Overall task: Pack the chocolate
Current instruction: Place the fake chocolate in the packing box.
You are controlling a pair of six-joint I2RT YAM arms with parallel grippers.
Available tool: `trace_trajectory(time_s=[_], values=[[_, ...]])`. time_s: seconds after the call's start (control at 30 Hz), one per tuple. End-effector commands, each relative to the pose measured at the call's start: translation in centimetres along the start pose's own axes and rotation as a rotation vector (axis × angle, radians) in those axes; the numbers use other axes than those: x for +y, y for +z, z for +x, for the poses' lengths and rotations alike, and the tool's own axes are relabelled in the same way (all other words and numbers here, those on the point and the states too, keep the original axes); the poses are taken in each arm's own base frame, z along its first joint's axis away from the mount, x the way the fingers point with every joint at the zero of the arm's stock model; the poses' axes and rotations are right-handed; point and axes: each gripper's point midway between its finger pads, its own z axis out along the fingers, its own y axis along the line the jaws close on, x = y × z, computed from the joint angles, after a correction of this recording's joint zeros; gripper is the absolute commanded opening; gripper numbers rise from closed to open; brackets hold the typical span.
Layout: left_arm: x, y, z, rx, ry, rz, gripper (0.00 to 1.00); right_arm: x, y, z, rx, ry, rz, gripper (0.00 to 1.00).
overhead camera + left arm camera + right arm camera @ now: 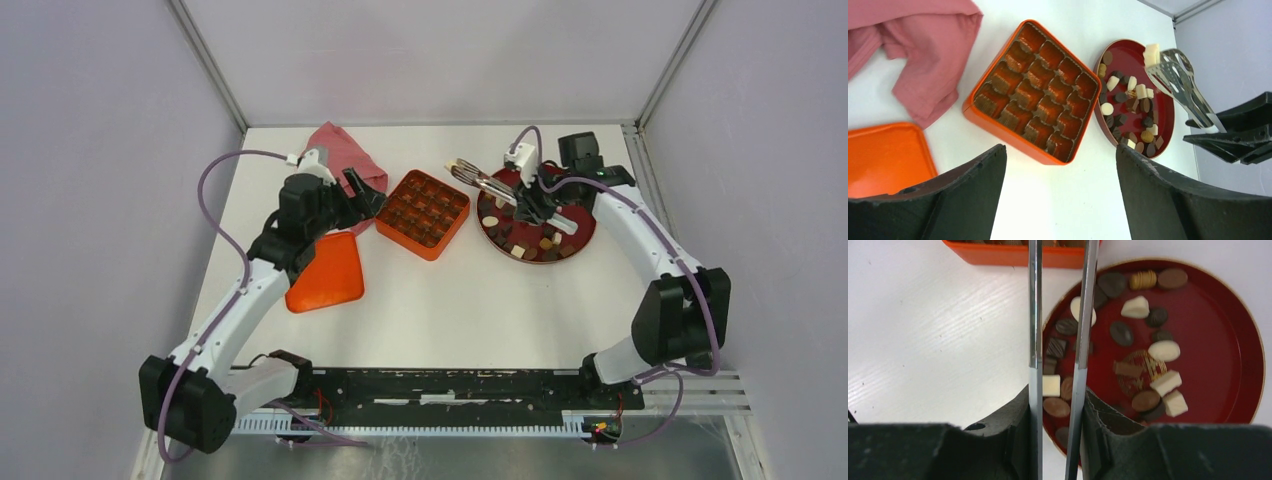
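Wide view first: the white table (450,300) carries everything, with both arms reaching out toward its far half. On the left a crumpled pink cloth (345,150) lies at the far edge. Just nearer is the flat orange lid (325,272), off the box and beside the left arm.

The left gripper (1060,200) hovers over that side with its fingers spread wide and nothing between them.

At the centre sits the orange square gridded box (1013,140), uncovered. Its cells are lined in brown, and none is filled.

Just right of it, close but apart, is the dark red round plate (1218,330).

The right gripper (1058,405) is clamped around a pair of metal tongs (1180,82), squeezing both arms toward each other.

Now the small stuff. The chocolate (1120,333) is scattered across the plate: dark ovals, light brown rounds and cream-white blocks, some touching. One cream-white block (1151,54) sits pinched at the tong tips, out past the plate's rim on the box side.

These pieces should weigh next to nothing. They look hard and smooth, so they are likely slippery against steel and easy to flick away or chip.

The blocky ones look best taken across two flat faces, the ovals across the narrow waist. A gentle squeeze seems wise, because too much could shoot a piece out sideways.
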Motion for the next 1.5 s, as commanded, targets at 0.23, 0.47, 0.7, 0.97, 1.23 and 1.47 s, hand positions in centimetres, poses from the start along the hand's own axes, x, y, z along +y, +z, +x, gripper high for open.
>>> trace_trajectory(time_s=[0.23,0.47,0.7,0.97,1.23,1.47], values=[[2.2,-4.0,0.0,-0.125,-0.074,-0.079,0.84,-0.2,6.9,-8.2,-0.053,-0.092,0.051,0.00],[2.7,-4.9,0.1,-0.137,-0.087,-0.102,0.84,-1.6,10.5,-8.1,-0.009,-0.047,0.088,0.00],[3.1,-5.0,0.4,-0.155,-0.112,-0.108,0.83,-1.9,12.1,-7.2,0.026,-0.045,0.076,0.03],[2.8,-4.4,0.3,-0.141,-0.107,-0.097,0.83,-2.0,14.0,-6.5,0.076,-0.047,0.065,0.05],[3.3,-4.5,0.8,-0.139,-0.116,-0.104,0.83,-1.9,14.8,-5.4,0.114,-0.047,0.057,0.09],[3.2,-4.3,1.0,-0.135,-0.113,-0.101,0.83,-1.2,15.5,-4.8,0.136,-0.050,0.038,0.14]])
